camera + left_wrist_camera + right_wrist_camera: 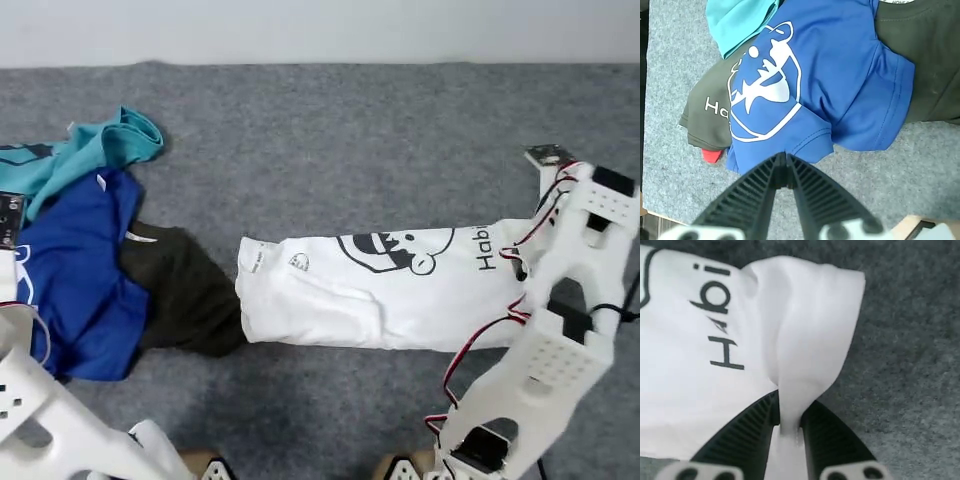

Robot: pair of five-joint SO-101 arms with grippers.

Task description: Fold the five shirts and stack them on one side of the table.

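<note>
1. The white shirt (370, 290) lies spread across the middle of the grey bench (350, 120), print side up, and reaches from the centre to the right arm (565, 300)
2. The right gripper (790, 415) pinches a raised fold at that shirt's edge, just beside the black lettering, and the cloth stands up in a ridge between its jaws
3. The left gripper (785, 160) is pressed together with nothing in it and hangs high over the hem of the blue shirt (840, 75)
4. The blue shirt lies at the left side of the bench, partly on top of a dark olive shirt (190, 290). A teal shirt (95, 150) is bunched against its far end
5. The near edge of the olive shirt sits just beside the collar end of the white shirt
6. A red scrap (711, 156) peeks out from under a corner of the olive shirt. It may be another shirt, but too little shows to tell
</note>
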